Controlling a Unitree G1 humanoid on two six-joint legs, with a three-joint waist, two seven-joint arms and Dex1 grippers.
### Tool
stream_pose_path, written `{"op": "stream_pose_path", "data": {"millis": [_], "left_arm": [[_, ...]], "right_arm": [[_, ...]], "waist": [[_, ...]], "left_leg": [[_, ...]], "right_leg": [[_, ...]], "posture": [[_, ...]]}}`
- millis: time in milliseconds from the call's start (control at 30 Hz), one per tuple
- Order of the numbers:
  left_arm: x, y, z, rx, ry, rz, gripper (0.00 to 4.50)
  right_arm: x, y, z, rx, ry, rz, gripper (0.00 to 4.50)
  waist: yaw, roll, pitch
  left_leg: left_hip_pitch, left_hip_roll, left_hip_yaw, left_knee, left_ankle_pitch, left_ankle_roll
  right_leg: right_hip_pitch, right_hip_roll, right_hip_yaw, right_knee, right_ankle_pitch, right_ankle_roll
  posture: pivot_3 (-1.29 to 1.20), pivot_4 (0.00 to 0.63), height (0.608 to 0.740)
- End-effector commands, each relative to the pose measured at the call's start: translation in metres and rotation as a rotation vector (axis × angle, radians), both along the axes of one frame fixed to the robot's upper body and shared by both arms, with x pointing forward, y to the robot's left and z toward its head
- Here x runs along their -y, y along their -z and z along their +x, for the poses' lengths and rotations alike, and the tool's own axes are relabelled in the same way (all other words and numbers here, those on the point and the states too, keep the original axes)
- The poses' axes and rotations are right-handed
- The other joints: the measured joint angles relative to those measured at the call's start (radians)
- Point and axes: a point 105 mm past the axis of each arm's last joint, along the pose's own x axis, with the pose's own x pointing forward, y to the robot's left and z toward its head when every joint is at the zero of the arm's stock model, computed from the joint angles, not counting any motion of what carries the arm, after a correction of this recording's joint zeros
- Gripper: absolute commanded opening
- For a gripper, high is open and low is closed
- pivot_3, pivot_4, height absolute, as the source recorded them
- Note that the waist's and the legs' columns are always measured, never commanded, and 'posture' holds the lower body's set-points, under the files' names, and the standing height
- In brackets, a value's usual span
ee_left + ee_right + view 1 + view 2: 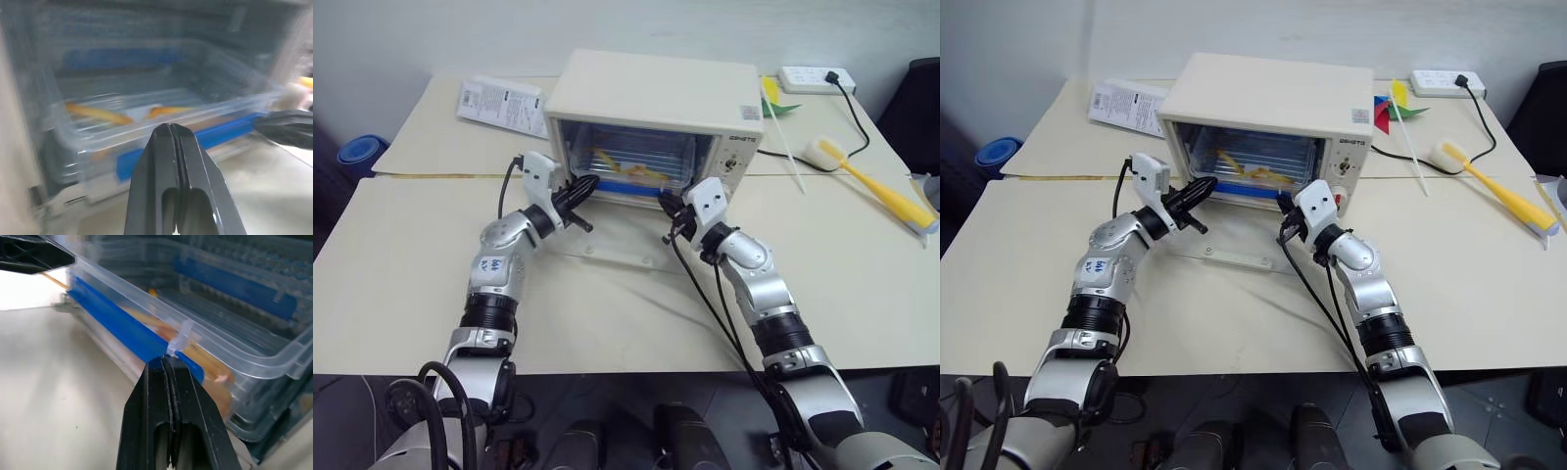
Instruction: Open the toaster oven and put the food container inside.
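The cream toaster oven [656, 98] stands at the back of the table. Its glass door [607, 247] is dropped flat toward me. The clear food container [626, 166] with yellow-orange strips lies in the oven's cavity, its near long side and blue clip [122, 328] at the mouth. My left gripper [592, 184] is shut and points at the container's left front corner [146, 122]. My right gripper [664, 201] is also shut, with its tip touching the blue clip near the right front. Neither gripper holds anything.
A white printed leaflet [504, 103] lies back left of the oven. To the right are a power strip [816, 78] with its cable, a pinwheel [1391, 108] and a yellow brush [881, 191]. A blue object [362, 155] sits on the floor off the table's left edge.
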Motion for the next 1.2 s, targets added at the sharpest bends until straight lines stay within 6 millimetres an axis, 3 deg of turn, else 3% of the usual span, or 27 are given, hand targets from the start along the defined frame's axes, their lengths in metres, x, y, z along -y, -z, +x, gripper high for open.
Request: {"op": "stream_pose_path", "data": {"millis": [33, 133, 233, 433, 567, 633, 767, 933, 1067, 1100, 1200], "left_arm": [[-0.034, -0.016, -0.045, 0.067, 0.167, 0.049, 0.89], [-0.061, -0.018, -0.086, 0.051, 0.307, 0.147, 1.74], [-0.087, -0.016, -0.110, -0.001, 0.357, 0.257, 2.68], [-0.106, -0.020, -0.127, 0.002, 0.428, 0.361, 4.46], [-0.114, -0.025, -0.121, -0.007, 0.383, 0.337, 4.46], [-0.118, -0.029, -0.115, -0.002, 0.333, 0.295, 4.46], [-0.137, -0.024, -0.106, -0.003, 0.193, 0.247, 4.46], [-0.141, 0.009, -0.114, -0.037, 0.145, 0.316, 4.46], [-0.139, 0.030, -0.122, -0.030, 0.119, 0.391, 4.46], [-0.138, 0.033, -0.124, -0.026, 0.115, 0.403, 4.46], [-0.134, 0.040, -0.128, -0.020, 0.088, 0.406, 4.50]], "right_arm": [[0.031, -0.022, -0.025, 0.065, -0.047, 0.004, 0.00], [0.060, -0.006, -0.041, -0.001, -0.059, -0.073, 0.00], [0.079, 0.019, -0.052, -0.068, -0.092, -0.162, 0.00], [0.075, 0.062, -0.061, -0.154, -0.220, -0.252, 0.00], [0.050, 0.057, -0.058, -0.101, -0.305, -0.142, 0.00], [0.042, 0.042, -0.054, -0.050, -0.311, -0.057, 0.00], [0.040, -0.011, -0.050, 0.099, -0.297, 0.179, 0.00], [0.048, -0.055, -0.058, 0.185, -0.305, 0.301, 0.00], [0.050, -0.047, -0.075, 0.114, -0.377, 0.170, 0.00], [0.051, -0.035, -0.082, 0.084, -0.407, 0.082, 0.00], [0.062, -0.003, -0.100, -0.012, -0.455, -0.091, 0.91]], "waist": [[-0.009, 0.000, 0.000], [-0.013, 0.000, 0.000], [-0.001, 0.001, 0.000], [0.015, 0.003, 0.001], [0.009, 0.003, 0.001], [0.003, 0.003, 0.001], [0.002, 0.004, 0.002], [0.007, 0.004, 0.002], [0.015, 0.004, 0.002], [0.020, 0.004, 0.002], [0.035, 0.004, 0.002]], "left_leg": [[0.000, 0.000, 0.000, -0.001, 0.000, 0.000], [-0.001, 0.001, 0.000, -0.001, 0.000, 0.000], [-0.001, 0.001, -0.001, 0.000, -0.001, 0.000], [0.004, 0.000, 0.000, 0.000, 0.000, 0.001], [0.004, 0.000, 0.000, -0.002, 0.000, 0.001], [0.004, 0.001, 0.000, -0.002, 0.000, 0.001], [0.004, 0.001, 0.000, -0.002, 0.000, 0.000], [0.004, 0.001, 0.000, -0.002, -0.001, 0.001], [0.003, 0.001, -0.001, -0.002, -0.002, 0.002], [0.002, 0.001, -0.001, -0.002, -0.002, 0.002], [0.002, 0.001, -0.001, -0.001, -0.002, 0.003]], "right_leg": [[-0.001, 0.000, 0.000, 0.002, 0.000, 0.000], [-0.003, 0.000, 0.000, 0.002, 0.000, 0.000], [0.000, 0.000, -0.001, -0.004, 0.000, 0.000], [0.005, -0.001, 0.000, -0.004, 0.000, 0.000], [0.004, 0.000, 0.000, -0.005, 0.000, 0.000], [0.003, 0.000, 0.000, -0.005, 0.000, 0.000], [0.002, 0.001, 0.000, -0.004, 0.000, 0.000], [0.003, 0.000, -0.001, -0.005, 0.000, 0.000], [0.003, -0.001, -0.001, -0.006, 0.000, -0.001], [0.003, -0.001, -0.001, -0.007, 0.000, -0.001], [0.003, -0.001, -0.001, -0.007, 0.000, -0.001]], "posture": [[0.00, 0.150, 0.740], [0.00, 0.150, 0.740], [0.00, 0.150, 0.740], [0.00, 0.150, 0.740], [0.00, 0.150, 0.740], [0.00, 0.150, 0.740], [0.00, 0.150, 0.740], [0.00, 0.150, 0.740], [0.00, 0.150, 0.740], [0.00, 0.150, 0.740], [0.00, 0.150, 0.740]]}}
